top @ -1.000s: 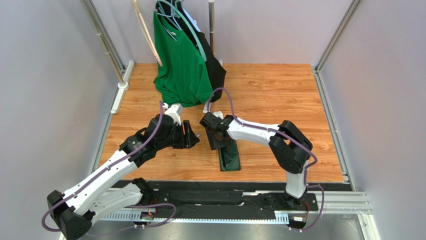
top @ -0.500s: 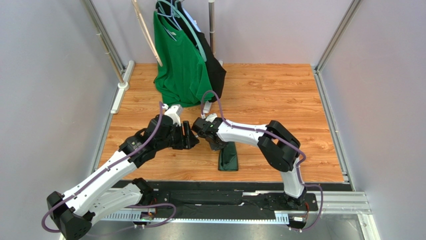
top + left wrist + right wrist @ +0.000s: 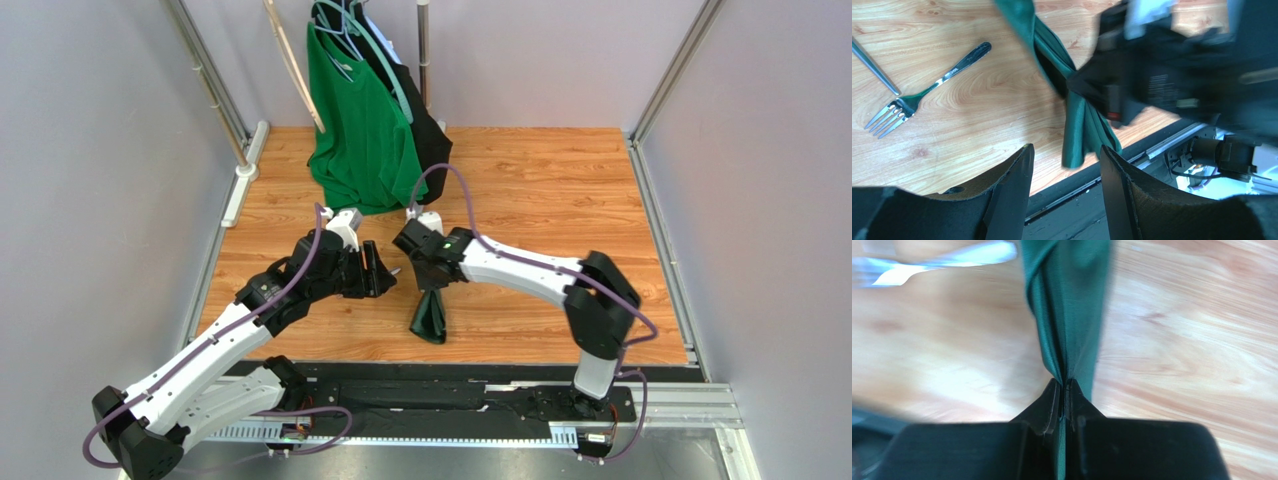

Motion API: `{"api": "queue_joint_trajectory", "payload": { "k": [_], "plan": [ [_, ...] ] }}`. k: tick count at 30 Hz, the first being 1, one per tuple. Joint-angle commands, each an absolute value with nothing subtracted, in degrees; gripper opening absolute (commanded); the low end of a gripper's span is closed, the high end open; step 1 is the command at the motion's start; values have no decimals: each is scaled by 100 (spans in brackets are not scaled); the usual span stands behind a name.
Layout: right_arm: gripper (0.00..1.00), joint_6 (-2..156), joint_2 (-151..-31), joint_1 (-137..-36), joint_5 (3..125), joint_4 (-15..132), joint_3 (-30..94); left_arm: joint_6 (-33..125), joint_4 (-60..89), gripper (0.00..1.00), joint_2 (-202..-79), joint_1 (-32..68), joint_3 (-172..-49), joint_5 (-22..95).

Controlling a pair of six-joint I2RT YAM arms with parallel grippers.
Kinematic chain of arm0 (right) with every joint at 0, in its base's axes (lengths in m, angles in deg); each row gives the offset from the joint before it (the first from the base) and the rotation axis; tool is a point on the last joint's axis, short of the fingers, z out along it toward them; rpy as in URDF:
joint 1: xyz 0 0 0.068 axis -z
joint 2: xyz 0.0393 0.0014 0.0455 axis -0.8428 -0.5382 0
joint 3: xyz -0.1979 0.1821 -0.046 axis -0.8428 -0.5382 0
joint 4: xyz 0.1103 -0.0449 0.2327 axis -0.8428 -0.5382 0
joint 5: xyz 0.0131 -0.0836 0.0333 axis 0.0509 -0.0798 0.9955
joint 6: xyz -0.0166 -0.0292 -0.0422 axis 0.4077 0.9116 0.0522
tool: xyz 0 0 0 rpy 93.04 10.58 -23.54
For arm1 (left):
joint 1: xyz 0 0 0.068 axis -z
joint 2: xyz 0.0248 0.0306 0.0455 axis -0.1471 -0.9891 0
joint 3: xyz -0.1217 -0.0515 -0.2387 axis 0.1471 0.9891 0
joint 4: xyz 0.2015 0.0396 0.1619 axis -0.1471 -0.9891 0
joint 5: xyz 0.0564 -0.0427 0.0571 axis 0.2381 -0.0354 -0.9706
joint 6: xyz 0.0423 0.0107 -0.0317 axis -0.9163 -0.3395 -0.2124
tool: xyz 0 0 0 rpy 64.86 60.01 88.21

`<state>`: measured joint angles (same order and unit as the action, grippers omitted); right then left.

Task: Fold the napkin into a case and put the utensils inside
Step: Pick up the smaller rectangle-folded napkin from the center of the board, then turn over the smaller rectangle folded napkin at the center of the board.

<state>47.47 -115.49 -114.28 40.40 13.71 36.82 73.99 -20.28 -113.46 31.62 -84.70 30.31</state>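
Your right arm (image 3: 520, 268) rose from its base at the near edge of the bench (image 3: 560, 180), elbow bent toward the right side, forearm stretched leftward to the middle. Your right gripper (image 3: 428, 284) was pinched tight on the napkin (image 3: 431, 316), jaws meeting on the cloth. The napkin hung from it as a narrow twisted strip, its lower end close to the near edge and the black rail (image 3: 450, 385); whether that end touched the wood could not be told. Your left arm (image 3: 220, 340) ran up from the near left corner. Your left gripper (image 3: 386, 272) pointed right, jaws standing apart with nothing between them, just beside the right gripper. The fork (image 3: 917, 97) lay flat on the wood, left of the napkin in the left wrist view, a second utensil (image 3: 872, 64) near its tines. Bare wood stretched from the right arm to the far and right edges; the green T-shirt (image 3: 362, 130) and black garment (image 3: 432, 145) hung at the far edge, left of middle
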Motion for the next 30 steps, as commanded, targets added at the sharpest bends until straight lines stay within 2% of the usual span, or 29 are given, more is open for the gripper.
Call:
{"api": "queue_joint_trajectory", "payload": {
  "k": [1,2,8,14,27,30],
  "plan": [
    [0,4387,-10498,-11044,5493,3109,2702,7371,-2134,60,-11252,3109,-8574,2948],
    [0,4291,-10401,-10974,6000,3739,2497,7380,-2151,60,-11252,3109,-8574,2948],
    [0,3631,-10233,-10517,7181,5920,1180,7424,-2134,60,-11305,3100,-8601,2939],
    [0,2910,-10575,-10051,7824,7812,220,7424,-2099,60,-11542,3100,-8653,2930],
    [0,2716,-10496,-8742,8905,9422,-1389,7397,-1423,60,-12456,3100,-8680,3308],
    [5,2856,-10523,-8390,9274,9617,-1600,7389,-1141,59,-12789,3109,-8680,3440]
  ]
}}
